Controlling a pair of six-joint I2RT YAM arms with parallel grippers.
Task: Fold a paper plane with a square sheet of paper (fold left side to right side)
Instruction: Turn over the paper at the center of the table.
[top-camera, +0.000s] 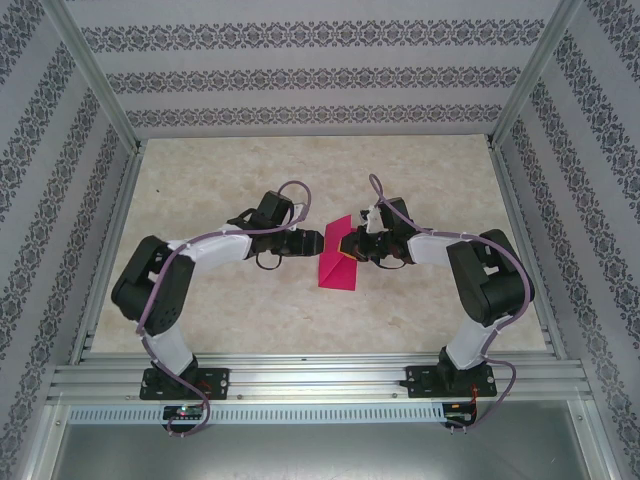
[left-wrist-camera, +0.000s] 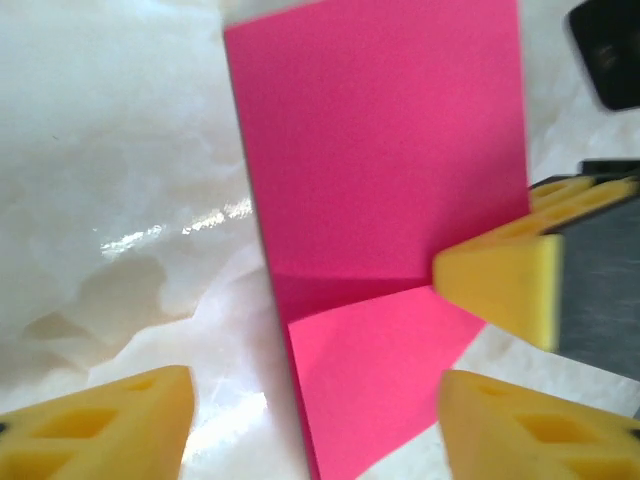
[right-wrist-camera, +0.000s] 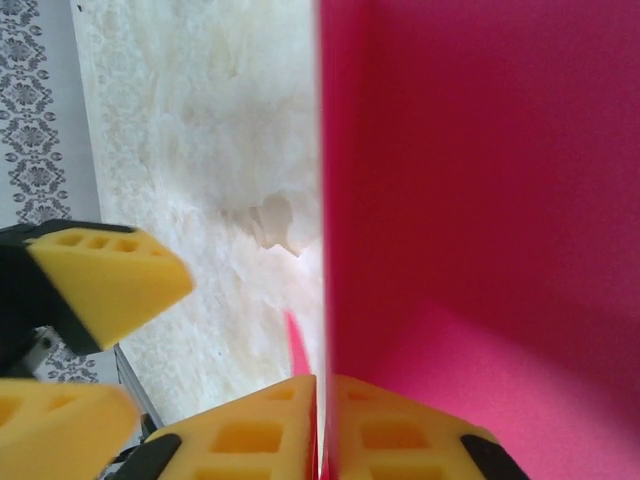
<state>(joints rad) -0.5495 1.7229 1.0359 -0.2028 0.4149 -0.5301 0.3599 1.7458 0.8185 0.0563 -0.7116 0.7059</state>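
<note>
The square sheet of paper is bright magenta and lies mid-table, partly folded. In the left wrist view one part of the sheet stands up from a crease and another lies flat below it. My right gripper is shut on the upright edge of the sheet; it sits at the sheet's right side. One of its yellow fingers shows pinching that edge. My left gripper is open, its fingers either side of the flat part without touching it. A paper plane is out of view.
The marbled table is walled by patterned panels and aluminium posts. A metal rail carrying both arm bases runs along the near edge. My left gripper's yellow fingers show close to the left of the sheet.
</note>
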